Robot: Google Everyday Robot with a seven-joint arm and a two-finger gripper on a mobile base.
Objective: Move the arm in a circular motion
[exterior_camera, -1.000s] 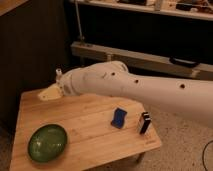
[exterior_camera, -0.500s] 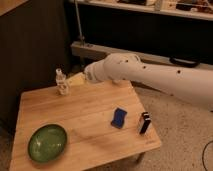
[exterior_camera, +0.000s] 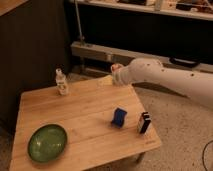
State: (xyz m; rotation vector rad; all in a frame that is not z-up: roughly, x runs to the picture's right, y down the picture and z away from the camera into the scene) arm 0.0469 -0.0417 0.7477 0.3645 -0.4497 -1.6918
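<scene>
Arm: my white arm (exterior_camera: 165,77) reaches in from the right, above the worktop's (exterior_camera: 80,117) far right edge.
End effector: my tan end effector (exterior_camera: 106,80) sits over that far edge, right of the bottle (exterior_camera: 61,82); I cannot tell its state.
Bottle: upright near the worktop's far left corner.
Bowl: green bowl (exterior_camera: 47,142) at the worktop's near left.
Blue object: blue object (exterior_camera: 119,117) right of the worktop's centre, beside the dark box (exterior_camera: 144,122).

- light wooden table (exterior_camera: 85,112), square top, lower left
- speckled grey floor (exterior_camera: 180,125) around it
- dark wall panel (exterior_camera: 30,50) behind on the left
- metal shelving rail (exterior_camera: 95,50) across the back, dark space above
- dim warm light
- gripper (exterior_camera: 106,80) over the table's far edge
</scene>
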